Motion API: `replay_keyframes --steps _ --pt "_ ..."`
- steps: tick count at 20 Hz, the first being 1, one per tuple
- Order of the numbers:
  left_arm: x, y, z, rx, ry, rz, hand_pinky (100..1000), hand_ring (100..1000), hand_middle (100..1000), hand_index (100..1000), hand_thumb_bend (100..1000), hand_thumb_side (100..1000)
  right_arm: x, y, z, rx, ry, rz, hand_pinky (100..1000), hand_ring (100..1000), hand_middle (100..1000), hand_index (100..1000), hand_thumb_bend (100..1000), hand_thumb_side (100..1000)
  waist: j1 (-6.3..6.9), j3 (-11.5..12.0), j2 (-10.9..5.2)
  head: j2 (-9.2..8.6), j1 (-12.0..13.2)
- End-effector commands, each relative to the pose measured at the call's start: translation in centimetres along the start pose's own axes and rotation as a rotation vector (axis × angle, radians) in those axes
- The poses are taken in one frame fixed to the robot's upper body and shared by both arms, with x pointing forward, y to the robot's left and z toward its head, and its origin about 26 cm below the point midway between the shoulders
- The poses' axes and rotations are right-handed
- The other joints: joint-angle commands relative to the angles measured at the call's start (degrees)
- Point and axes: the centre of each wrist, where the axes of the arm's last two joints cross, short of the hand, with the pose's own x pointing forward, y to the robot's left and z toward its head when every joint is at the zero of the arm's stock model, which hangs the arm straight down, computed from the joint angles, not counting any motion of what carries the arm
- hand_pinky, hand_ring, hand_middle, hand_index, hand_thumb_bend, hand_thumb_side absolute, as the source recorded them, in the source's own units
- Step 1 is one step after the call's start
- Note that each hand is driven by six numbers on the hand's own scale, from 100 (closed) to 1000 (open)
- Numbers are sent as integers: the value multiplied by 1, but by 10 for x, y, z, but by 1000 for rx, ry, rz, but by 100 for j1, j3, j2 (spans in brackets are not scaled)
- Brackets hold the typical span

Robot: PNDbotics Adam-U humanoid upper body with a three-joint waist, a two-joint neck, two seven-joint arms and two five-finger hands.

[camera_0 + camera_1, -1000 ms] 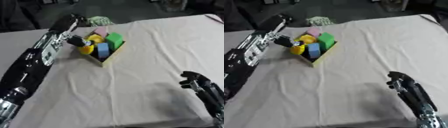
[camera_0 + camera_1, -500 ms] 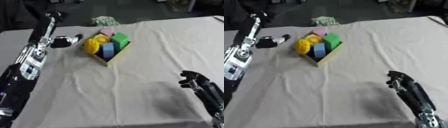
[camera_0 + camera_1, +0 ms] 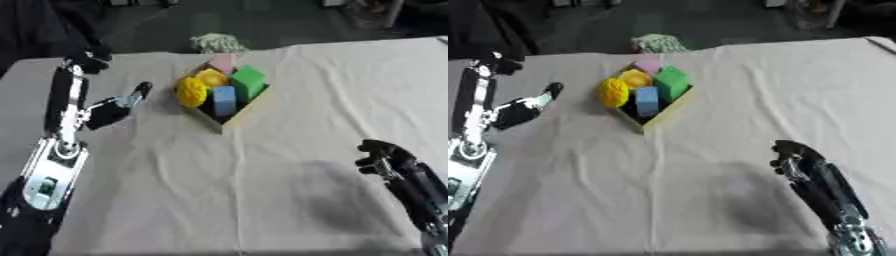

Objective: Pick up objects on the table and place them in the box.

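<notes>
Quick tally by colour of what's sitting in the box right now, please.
Yellow: 2, a ribbed one and a rounder one
Blue: 1, an upright block
Green: 1, a block
Pink: 1, a block
Total: 5 in the box

This looks like a lab or robot test room, not a home. A table (image 3: 289, 200) draped in plain beige cloth fills the view, bare but for a small box (image 3: 229, 120) of bright toy blocks (image 3: 248, 82). Behind its far edge lies a dark floor with dim, blurred shapes of equipment and one pale crumpled thing (image 3: 217, 43).
</notes>
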Motion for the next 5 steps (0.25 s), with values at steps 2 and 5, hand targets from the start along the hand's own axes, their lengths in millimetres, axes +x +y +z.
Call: replay_keyframes --steps 2,5 --pt "9 3 18 12 40 102 698 653 639 786 600 346 3 -6 1 -23 -16 -1 687 677 743 814 100 639 -51 9 -102 26 13" --pt "5 -3 27 -7 80 173 699 652 638 784 589 334 3 -5 1 -38 -22 -14 685 675 741 814 100 622 -82 27 -112 26 -8"
